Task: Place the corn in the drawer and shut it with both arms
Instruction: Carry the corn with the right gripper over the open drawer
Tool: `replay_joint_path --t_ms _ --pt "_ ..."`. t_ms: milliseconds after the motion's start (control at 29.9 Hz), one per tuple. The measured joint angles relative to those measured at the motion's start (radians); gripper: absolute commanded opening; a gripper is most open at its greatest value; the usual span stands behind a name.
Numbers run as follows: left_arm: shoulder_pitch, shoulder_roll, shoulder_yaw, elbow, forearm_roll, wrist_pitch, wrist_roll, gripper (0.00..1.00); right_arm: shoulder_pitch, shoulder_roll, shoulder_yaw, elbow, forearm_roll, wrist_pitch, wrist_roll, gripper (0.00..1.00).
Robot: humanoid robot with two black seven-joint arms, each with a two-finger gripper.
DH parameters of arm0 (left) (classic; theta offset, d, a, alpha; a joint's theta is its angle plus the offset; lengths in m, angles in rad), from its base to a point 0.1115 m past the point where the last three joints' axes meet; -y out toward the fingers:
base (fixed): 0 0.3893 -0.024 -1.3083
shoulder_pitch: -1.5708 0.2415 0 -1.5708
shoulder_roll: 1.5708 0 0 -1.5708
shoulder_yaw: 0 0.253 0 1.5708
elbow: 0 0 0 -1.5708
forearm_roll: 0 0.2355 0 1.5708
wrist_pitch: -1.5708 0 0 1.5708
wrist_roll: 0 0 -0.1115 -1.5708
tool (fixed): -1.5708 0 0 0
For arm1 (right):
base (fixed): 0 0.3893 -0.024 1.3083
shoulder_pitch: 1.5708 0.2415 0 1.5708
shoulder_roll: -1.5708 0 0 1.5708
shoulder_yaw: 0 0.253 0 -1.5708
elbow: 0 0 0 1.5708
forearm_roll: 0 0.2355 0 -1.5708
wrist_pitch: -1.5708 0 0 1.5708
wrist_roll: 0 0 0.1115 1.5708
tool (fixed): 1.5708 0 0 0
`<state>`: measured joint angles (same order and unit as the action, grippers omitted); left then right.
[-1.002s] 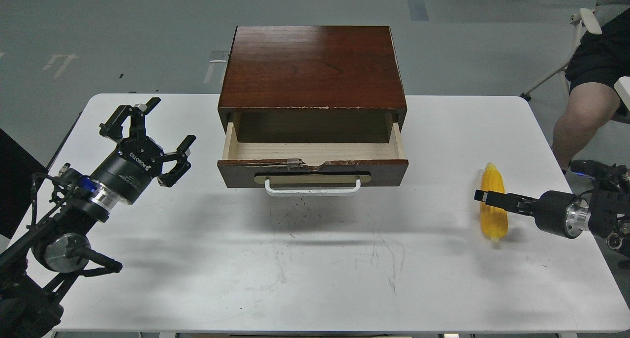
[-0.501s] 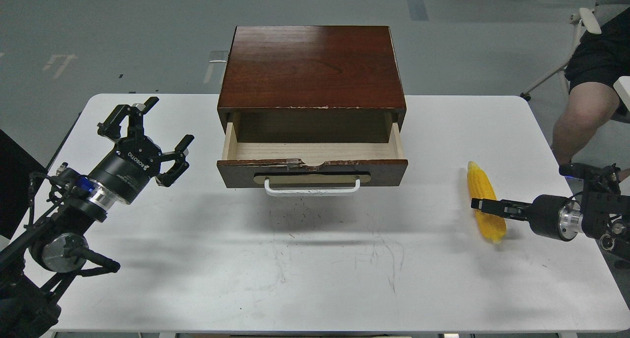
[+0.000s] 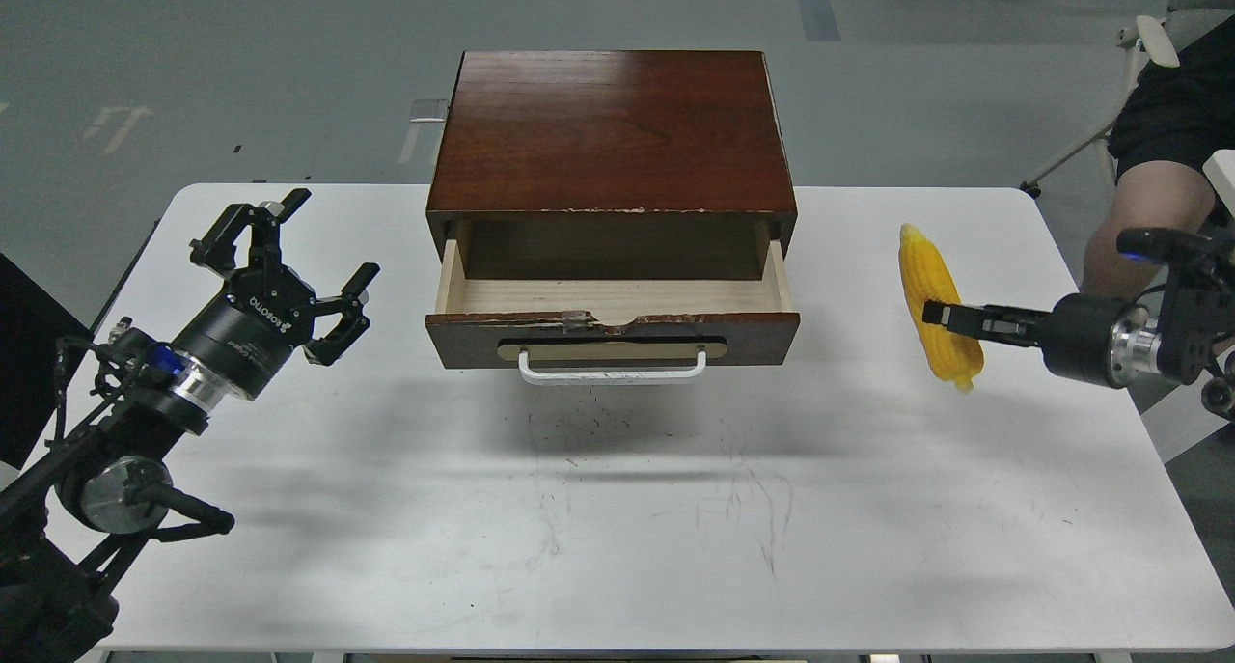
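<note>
Corn [image 3: 934, 301] clamped crosswise in right gripper [image 3: 934, 312], long axis upright; drawer [image 3: 614, 296] leftward, open; left gripper [image 3: 289, 258] spread, empty.

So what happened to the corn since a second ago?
The right gripper, shut on the corn, has carried it up the view and a little to the left, toward the open drawer. It looks lifted off the table now. The left gripper stayed open where it was, and the drawer did not move.
</note>
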<state>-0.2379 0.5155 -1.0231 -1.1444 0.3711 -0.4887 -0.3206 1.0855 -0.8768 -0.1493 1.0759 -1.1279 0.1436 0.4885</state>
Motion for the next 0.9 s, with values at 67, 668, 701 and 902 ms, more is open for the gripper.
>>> replay_joint_path --t_ms 67,668,701,902 --pt "-0.001 0.0 -0.001 0.0 0.0 0.0 0.0 1.0 0.08 -0.01 -0.014 0.036 0.001 0.011 0.0 0.0" --pt "-0.004 0.019 -0.002 -0.009 0.0 0.0 0.0 1.0 0.799 0.361 -0.431 0.203 -0.082 0.034 0.001 0.0" --pt "-0.003 0.019 -0.002 -0.009 0.0 0.0 0.0 1.0 0.81 0.386 -0.439 0.203 -0.096 0.032 0.0 0.0" --pt "-0.003 0.022 -0.003 -0.009 0.0 0.0 0.0 1.0 0.84 0.545 -0.509 0.175 -0.206 -0.039 0.001 0.0"
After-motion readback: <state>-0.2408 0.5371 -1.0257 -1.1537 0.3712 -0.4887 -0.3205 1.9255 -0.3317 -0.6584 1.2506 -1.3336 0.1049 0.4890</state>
